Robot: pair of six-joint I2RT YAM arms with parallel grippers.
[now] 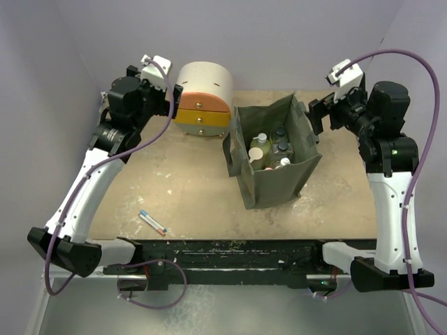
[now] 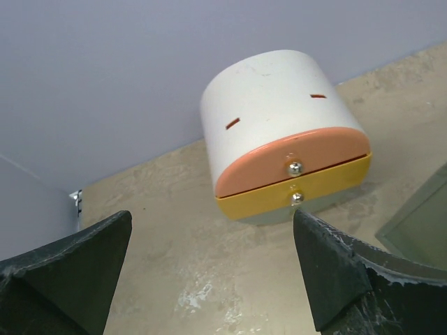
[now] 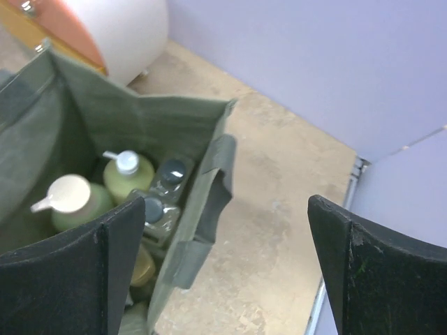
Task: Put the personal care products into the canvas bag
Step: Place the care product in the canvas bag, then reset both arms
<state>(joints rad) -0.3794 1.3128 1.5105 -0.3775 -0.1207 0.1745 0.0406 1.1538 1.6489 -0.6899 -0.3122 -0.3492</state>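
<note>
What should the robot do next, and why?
Probably swing the open left hand down toward the slim white-and-blue tube lying alone on the tan table; the other bottles already stand inside the olive-green canvas bag.

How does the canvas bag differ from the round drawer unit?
The canvas bag is olive, soft-sided and open-topped, with bottles showing inside; the drawer unit is rigid, rounded, cream with orange, yellow and pale grey-green drawers, all shut. The bag looks larger. Both stand on the table.
</note>
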